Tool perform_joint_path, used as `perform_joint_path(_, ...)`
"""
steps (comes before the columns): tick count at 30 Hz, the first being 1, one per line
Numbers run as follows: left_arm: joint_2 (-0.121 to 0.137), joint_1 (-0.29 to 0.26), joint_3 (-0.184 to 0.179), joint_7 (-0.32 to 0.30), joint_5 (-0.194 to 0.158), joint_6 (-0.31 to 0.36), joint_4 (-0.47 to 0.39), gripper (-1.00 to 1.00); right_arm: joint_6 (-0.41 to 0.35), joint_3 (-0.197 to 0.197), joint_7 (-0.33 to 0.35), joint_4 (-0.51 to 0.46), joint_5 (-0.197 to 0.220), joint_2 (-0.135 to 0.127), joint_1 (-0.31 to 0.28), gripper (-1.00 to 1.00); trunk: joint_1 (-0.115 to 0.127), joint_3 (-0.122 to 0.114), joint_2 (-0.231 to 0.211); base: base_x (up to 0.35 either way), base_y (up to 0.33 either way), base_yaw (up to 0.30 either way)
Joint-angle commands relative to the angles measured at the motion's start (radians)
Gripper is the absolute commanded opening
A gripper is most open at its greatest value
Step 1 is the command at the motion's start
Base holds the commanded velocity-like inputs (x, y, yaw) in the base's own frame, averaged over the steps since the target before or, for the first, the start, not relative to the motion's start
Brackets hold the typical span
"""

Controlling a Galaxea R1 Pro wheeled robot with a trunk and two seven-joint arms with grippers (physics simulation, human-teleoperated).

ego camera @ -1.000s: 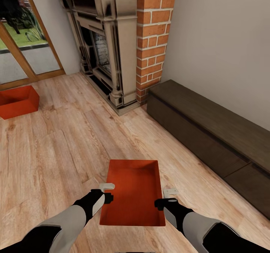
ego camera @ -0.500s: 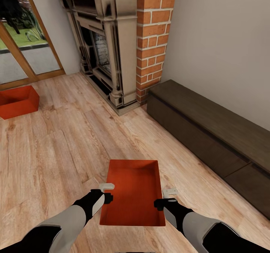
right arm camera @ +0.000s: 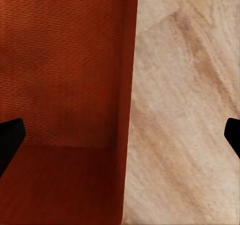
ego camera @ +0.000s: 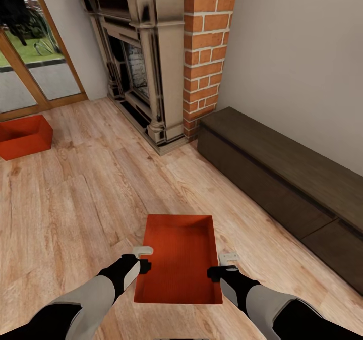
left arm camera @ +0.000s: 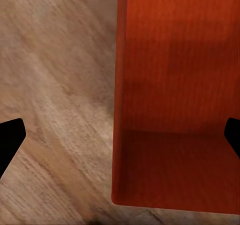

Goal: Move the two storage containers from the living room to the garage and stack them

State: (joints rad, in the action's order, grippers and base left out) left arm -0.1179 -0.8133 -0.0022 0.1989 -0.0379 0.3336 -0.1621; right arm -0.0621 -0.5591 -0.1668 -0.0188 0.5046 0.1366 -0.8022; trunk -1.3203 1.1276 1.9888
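Observation:
In the living room, one red-orange storage container (ego camera: 179, 259) rests on the light wood-plank floor (ego camera: 75, 193) right in front of me, its open top facing up. My left gripper (ego camera: 145, 259) is open and straddles the bin's left wall. My right gripper (ego camera: 222, 264) is open and straddles its right wall. The left wrist view has that gripper (left arm camera: 120, 137) spread wide over the bin's wall and inside (left arm camera: 175, 85). The right wrist view has the right gripper (right arm camera: 121, 137) just as wide over the bin (right arm camera: 65, 75). The second storage container (ego camera: 22, 137) sits far left by the glass door.
A stone fireplace (ego camera: 141, 62) with a brick column (ego camera: 206, 52) stands ahead. A long dark low bench (ego camera: 272, 178) runs along the right wall. A wood-framed glass door (ego camera: 30, 62) is at the far left. Open plank floor lies between the two bins.

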Motion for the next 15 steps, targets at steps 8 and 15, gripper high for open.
perform_joint_path(8,0.0,0.0,0.001,0.003,-0.005,0.005,-0.003,1.0,0.004,-0.009,-0.005,-0.006,0.003,0.0,0.0,1.0,0.0,0.001,0.0,0.0,0.0,0.0)
perform_joint_path(15,0.001,0.0,0.001,0.002,-0.005,0.006,-0.004,1.0,0.008,-0.009,-0.005,-0.006,0.002,-0.001,0.0,1.0,0.0,0.001,0.0,0.0,0.0,0.0)
